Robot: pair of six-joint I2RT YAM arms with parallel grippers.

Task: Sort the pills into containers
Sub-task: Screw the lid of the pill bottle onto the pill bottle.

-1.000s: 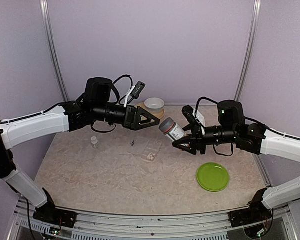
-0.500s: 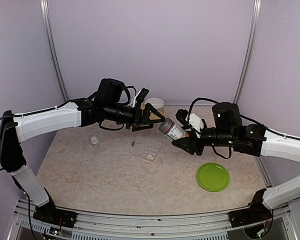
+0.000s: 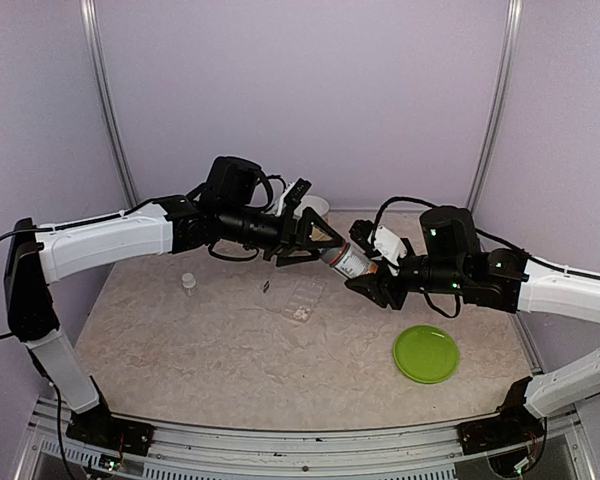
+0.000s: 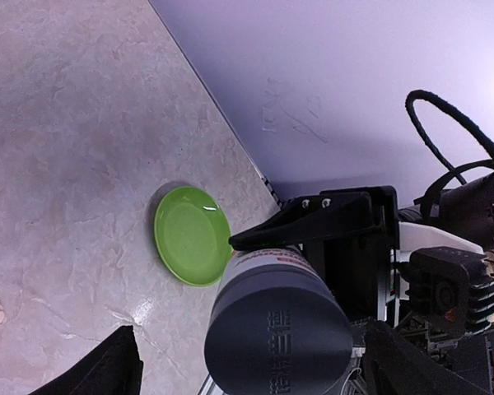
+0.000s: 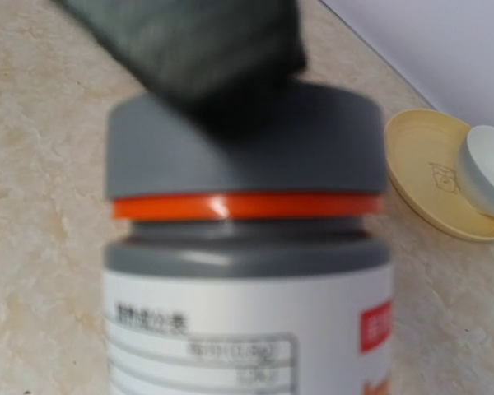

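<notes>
Aloft, left tool [image 3: 325, 247]: fingers apart, flanking the grey cap [image 4: 276, 341] without gripping. Below it, pill box [image 3: 302, 297] flat on bench [image 3: 200, 340], pills [image 3: 300, 313] in its near compartment. Tilted bottle [image 3: 348, 260] clamped in right tool [image 3: 366, 270]. Green plate [image 3: 426, 353] at near right.

Lab test booth, plain walls [image 3: 300, 100], metal frame [image 3: 497, 100]

The left arm [image 3: 100, 245] and right arm [image 3: 570, 295] are glossy white shells joined by black cylindrical joints, with looped black cables [image 4: 465, 123], a small green light [image 3: 431, 232], and a black angular left hand [image 3: 325, 246] and right hand [image 3: 364, 278].
</notes>
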